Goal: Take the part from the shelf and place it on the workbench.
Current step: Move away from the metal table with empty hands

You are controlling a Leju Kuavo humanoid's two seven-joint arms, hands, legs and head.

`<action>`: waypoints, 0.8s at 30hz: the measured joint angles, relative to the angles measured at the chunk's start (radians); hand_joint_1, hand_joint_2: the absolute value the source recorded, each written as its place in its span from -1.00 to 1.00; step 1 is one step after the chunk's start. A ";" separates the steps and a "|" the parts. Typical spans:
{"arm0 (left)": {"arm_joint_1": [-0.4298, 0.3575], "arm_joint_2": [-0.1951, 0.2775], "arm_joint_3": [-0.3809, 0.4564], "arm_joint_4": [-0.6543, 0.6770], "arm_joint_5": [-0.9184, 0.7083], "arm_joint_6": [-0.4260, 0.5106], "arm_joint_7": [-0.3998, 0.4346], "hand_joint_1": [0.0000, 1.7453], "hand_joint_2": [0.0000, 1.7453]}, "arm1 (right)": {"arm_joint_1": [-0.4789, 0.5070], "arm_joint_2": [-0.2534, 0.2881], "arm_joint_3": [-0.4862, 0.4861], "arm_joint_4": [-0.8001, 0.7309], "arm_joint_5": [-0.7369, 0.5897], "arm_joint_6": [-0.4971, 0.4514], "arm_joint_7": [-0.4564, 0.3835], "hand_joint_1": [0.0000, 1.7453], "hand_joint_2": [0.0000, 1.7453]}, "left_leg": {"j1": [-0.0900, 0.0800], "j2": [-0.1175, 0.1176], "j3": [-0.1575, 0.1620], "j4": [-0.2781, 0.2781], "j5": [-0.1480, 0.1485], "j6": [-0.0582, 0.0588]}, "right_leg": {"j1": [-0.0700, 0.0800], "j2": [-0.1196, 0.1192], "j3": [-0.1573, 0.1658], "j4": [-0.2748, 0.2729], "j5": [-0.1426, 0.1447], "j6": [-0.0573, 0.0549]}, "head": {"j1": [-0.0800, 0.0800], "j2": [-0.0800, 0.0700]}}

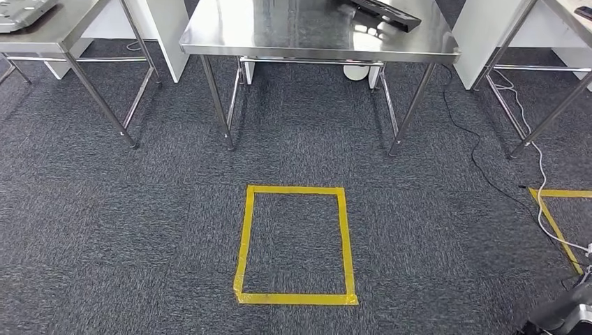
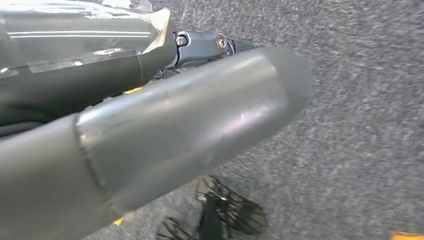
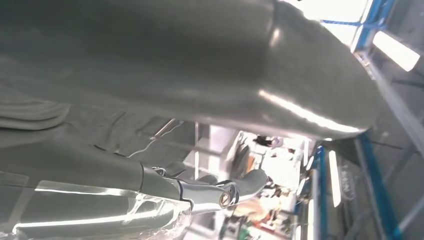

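A steel workbench stands ahead of me in the head view, with a long black piece lying on its far right part. In the left wrist view my left hand hangs over the grey carpet, thumb and fingers stretched out, holding nothing. The right wrist view shows my right hand with its fingers apart and nothing in them, and a blue shelf frame behind it. Part of my right arm shows at the lower right corner of the head view.
A yellow tape square marks the carpet in front of the workbench. A second steel table at the left carries a grey metal piece. Another table stands at the right, with cables and more yellow tape on the floor.
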 joint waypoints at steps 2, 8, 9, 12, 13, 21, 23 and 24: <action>0.000 0.000 -0.003 0.000 -0.002 0.000 0.002 -1.00 -1.00 | 0.004 0.000 -0.007 0.000 -0.015 0.005 -0.001 -1.00 -1.00 | 0.002 0.001 -0.037 0.013 0.025 -0.013 | -0.011 0.002 0.095 -0.105 0.038 0.025 | 0.001 0.000; 0.002 0.008 -0.013 0.000 -0.009 -0.002 0.002 -1.00 -1.00 | 0.020 0.003 -0.021 0.000 -0.047 0.031 -0.015 -1.00 -1.00 | 0.004 -0.003 -0.084 0.043 0.058 -0.041 | -0.006 0.008 0.204 -0.311 -0.016 -0.026 | -0.005 0.000; 0.004 0.008 -0.014 0.000 -0.012 -0.002 0.002 -1.00 -1.00 | 0.020 0.003 -0.022 0.000 -0.048 0.033 -0.017 -1.00 -1.00 | 0.007 -0.004 -0.092 0.065 0.025 -0.045 | -0.007 0.006 0.194 -0.310 -0.007 -0.039 | -0.006 0.000; 0.005 0.008 -0.017 0.000 -0.020 -0.001 0.000 -1.00 -1.00 | 0.016 0.004 -0.022 0.003 -0.049 0.034 -0.018 -1.00 -1.00 | 0.009 -0.007 -0.131 0.234 -0.126 -0.051 | 0.001 0.002 0.156 -0.308 0.027 -0.065 | -0.008 0.000; 0.005 0.008 -0.017 0.000 -0.021 -0.001 0.001 -1.00 -1.00 | 0.016 0.004 -0.022 0.005 -0.049 0.034 -0.017 -1.00 -1.00 | 0.009 -0.007 -0.139 0.294 -0.144 -0.050 | 0.006 0.001 0.142 -0.307 0.039 -0.067 | -0.009 0.000; 0.002 0.013 -0.024 0.000 -0.023 0.000 0.002 -1.00 -1.00 | 0.010 0.006 -0.022 0.009 -0.049 0.034 -0.018 -1.00 -1.00 | -0.021 -0.012 0.101 0.030 -0.085 0.013 | 0.024 -0.005 0.086 -0.304 0.102 -0.046 | -0.010 0.000; 0.002 0.013 -0.027 0.000 -0.023 0.001 0.003 -1.00 -1.00 | 0.008 0.006 -0.022 0.009 -0.049 0.034 -0.018 -1.00 -1.00 | -0.017 -0.010 0.100 0.005 -0.078 0.017 | 0.025 -0.007 0.070 -0.294 0.103 -0.036 | -0.012 0.000; 0.002 0.012 -0.029 0.000 -0.023 0.001 0.005 -1.00 -1.00 | 0.007 0.005 -0.022 0.010 -0.049 0.034 -0.018 -1.00 -1.00 | -0.014 -0.009 0.097 -0.005 -0.071 0.019 | 0.026 -0.006 0.056 -0.271 0.089 -0.034 | -0.010 0.000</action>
